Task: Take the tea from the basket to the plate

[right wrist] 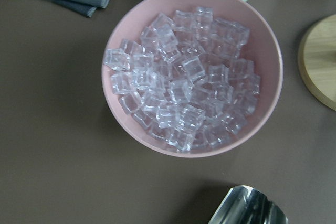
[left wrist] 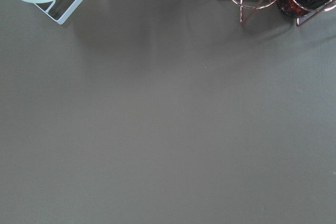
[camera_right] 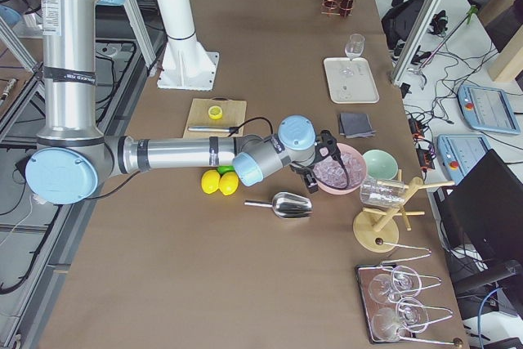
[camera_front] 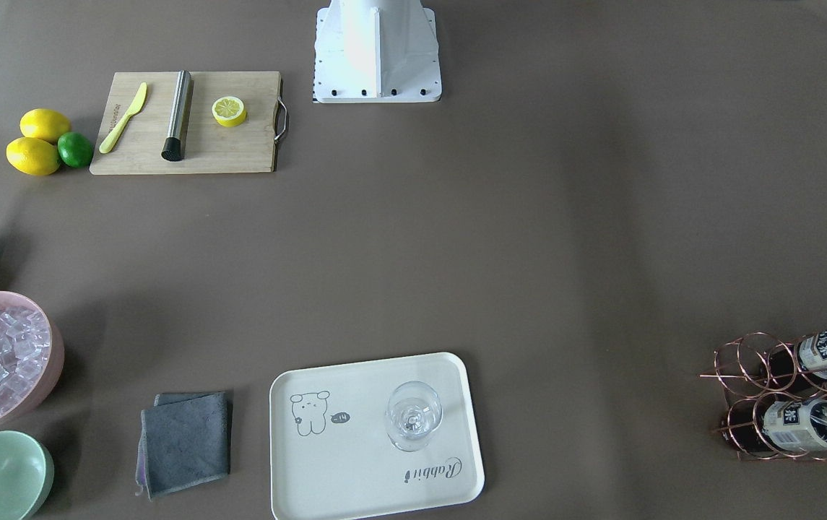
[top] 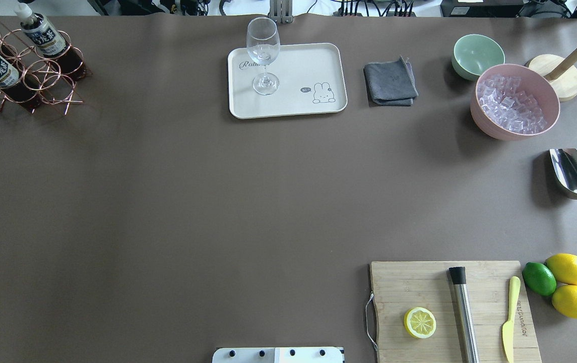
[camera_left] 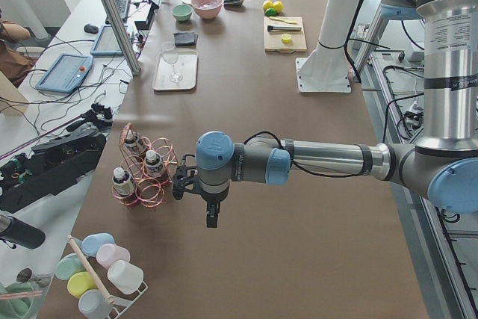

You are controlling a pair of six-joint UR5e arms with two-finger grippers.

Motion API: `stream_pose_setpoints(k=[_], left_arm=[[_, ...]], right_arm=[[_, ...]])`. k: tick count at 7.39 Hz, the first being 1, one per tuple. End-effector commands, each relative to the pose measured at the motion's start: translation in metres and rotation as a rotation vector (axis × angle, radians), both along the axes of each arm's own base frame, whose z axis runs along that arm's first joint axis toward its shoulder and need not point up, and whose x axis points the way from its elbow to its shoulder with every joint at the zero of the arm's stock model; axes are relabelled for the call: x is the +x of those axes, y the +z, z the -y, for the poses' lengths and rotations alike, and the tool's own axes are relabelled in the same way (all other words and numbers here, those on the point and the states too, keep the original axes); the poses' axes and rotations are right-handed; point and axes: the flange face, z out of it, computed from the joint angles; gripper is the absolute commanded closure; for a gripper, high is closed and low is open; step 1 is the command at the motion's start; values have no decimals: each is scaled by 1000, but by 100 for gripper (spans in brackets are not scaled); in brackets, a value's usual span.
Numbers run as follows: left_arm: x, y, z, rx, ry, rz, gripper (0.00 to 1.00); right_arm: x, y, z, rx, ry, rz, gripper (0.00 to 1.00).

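Observation:
Three tea bottles (top: pixel 41 33) stand in the copper wire basket (top: pixel 41 80) at the far left corner of the table; the front-facing view shows two of them (camera_front: pixel 810 425). The cream plate (top: pixel 293 101) lies at the far middle and carries an empty wine glass (top: pixel 263 53). My left gripper (camera_left: pixel 211 218) shows only in the exterior left view, hanging over bare table beside the basket (camera_left: pixel 149 192); I cannot tell if it is open. My right gripper (camera_right: pixel 315 173) shows in both exterior views, above the pink ice bowl; I cannot tell its state either.
A pink bowl of ice (top: pixel 515 106), a mint-green bowl (top: pixel 477 53), a grey cloth (top: pixel 391 83) and a steel scoop (top: pixel 573 174) are at the right. A cutting board (top: pixel 485 282) holds a lemon half, a muddler and a knife; lemons and a lime lie beside it.

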Motion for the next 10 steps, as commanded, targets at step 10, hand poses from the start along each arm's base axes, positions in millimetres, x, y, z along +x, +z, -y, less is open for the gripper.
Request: stream_pose_setpoints(k=[10], left_arm=[[-7,-137,165,-828,-962,-294,2]], right_arm=[[-260,-263,21,507,-322,215,0]])
